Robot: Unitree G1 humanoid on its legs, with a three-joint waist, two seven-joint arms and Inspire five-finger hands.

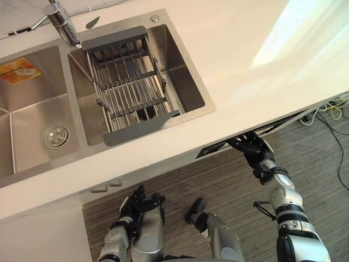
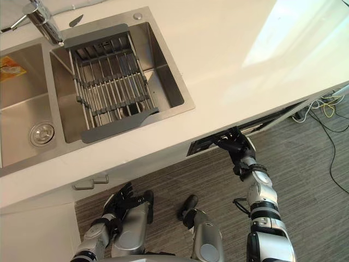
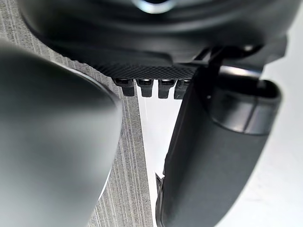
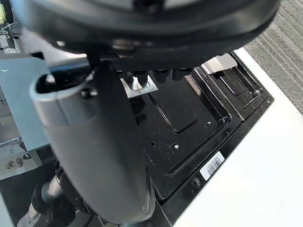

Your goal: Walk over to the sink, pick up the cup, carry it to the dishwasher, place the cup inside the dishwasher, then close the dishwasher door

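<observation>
Dishwasher door (image 2: 210, 144) stands ajar, its top a dark strip just under the counter's (image 1: 245, 65) front edge. The right robot hand (image 2: 235, 147) is at that top edge, fingers stretched against it and gripping nothing. Its wrist view adds the door's inner face: black moulded plastic with recessed rectangular compartments, small screws and a white label. The left robot hand (image 1: 136, 203) hangs low over the floor (image 1: 218, 180) with fingers loosely spread and empty. That floor is grey with a fine striped grain. The counter is smooth, white and sunlit towards its far right corner. Set into its left part is a two-basin steel sink (image 1: 185, 82). A grey-ended wire rack (image 1: 131, 87) spans the right basin below a chrome faucet (image 1: 62, 22).
</observation>
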